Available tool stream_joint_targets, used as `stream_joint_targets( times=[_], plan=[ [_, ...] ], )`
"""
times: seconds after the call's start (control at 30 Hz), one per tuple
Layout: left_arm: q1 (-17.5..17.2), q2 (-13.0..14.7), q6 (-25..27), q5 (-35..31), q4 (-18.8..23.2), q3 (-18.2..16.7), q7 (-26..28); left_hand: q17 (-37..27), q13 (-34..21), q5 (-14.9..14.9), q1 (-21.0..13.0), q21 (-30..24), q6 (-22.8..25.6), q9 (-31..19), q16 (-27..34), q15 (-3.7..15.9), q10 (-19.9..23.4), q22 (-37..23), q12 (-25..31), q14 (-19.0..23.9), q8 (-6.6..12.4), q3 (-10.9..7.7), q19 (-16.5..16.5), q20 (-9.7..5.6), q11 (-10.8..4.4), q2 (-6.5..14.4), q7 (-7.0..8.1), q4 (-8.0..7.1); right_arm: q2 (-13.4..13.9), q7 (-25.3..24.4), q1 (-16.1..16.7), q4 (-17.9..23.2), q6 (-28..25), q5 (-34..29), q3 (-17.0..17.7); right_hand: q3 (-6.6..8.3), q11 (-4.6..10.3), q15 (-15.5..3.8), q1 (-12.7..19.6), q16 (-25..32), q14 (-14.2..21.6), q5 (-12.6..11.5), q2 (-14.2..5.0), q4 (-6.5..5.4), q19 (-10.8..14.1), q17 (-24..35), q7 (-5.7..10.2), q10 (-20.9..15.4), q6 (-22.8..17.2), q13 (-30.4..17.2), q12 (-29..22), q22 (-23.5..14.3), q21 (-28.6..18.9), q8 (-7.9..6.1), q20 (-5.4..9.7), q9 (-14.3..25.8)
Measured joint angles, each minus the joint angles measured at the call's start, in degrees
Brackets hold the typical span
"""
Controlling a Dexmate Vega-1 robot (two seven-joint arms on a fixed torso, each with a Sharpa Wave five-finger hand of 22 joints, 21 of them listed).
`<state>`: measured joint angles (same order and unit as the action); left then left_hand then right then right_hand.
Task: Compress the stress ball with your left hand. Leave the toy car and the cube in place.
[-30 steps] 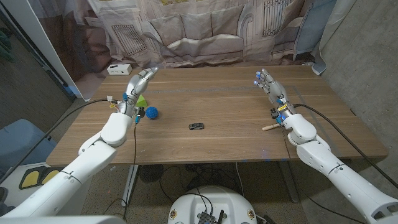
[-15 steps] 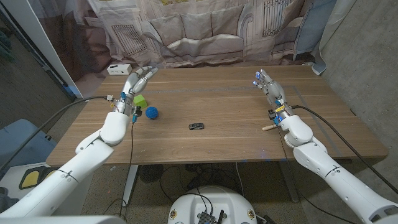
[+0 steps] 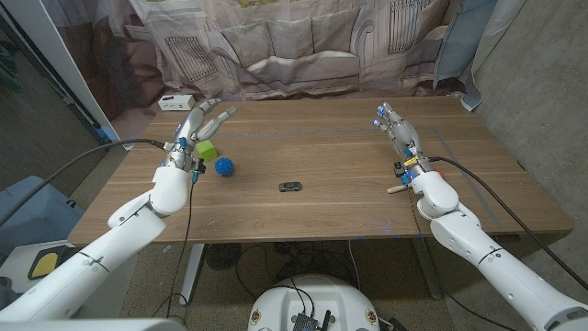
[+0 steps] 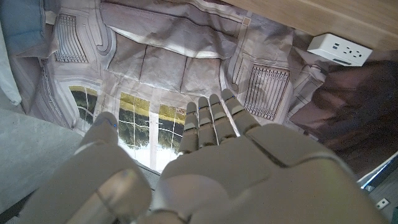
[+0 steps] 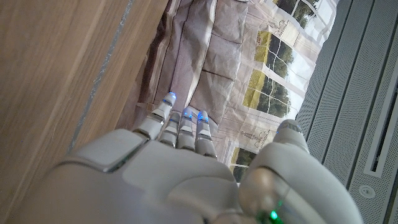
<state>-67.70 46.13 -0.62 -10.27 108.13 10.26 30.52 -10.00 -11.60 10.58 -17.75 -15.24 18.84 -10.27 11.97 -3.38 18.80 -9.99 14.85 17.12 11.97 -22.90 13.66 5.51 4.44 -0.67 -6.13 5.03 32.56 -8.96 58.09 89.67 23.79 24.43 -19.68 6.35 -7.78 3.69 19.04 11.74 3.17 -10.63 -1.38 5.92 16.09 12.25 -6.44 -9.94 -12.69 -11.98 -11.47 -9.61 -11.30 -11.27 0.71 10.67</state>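
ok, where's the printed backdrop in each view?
Head view: the printed backdrop runs across the top, behind the table.
Left wrist view: it hangs beyond the left hand.
Right wrist view: it hangs beyond the right hand.
Shared landmark: the wooden table, which meets the backdrop in every view.

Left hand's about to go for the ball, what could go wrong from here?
1. The green cube sits right beside the ball, on the left hand's side. Spread fingers coming down could nudge it.
2. The ball is round and sits free on the table, so a glancing touch may roll it, perhaps toward the toy car.
3. In the left wrist view the hand faces the backdrop, not the ball, so that view is little help for aiming.
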Motion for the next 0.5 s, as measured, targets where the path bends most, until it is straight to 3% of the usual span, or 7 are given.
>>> stream_joint_targets(
  times=[0.5],
  plan=[
    [-1.66,1.71,6.1,-4.32,2.22,-0.83,1.56,0.0,0.0,-0.22,-0.65,0.22,0.51,0.0,0.0,0.11,0.35,0.0,0.0,0.51,0.0,-0.29,0.7,-0.22,-0.35,-0.05,0.51,0.77,-0.14,-1.15,1.04,1.77,-0.67,-0.73,-0.18,0.25,0.0,0.0,0.17,0.0,0.0,0.0,-0.17,0.24,0.0,0.01,0.0,0.0,0.0,0.27,0.0,0.0,0.0,0.0,0.0,0.0]
  ],
)
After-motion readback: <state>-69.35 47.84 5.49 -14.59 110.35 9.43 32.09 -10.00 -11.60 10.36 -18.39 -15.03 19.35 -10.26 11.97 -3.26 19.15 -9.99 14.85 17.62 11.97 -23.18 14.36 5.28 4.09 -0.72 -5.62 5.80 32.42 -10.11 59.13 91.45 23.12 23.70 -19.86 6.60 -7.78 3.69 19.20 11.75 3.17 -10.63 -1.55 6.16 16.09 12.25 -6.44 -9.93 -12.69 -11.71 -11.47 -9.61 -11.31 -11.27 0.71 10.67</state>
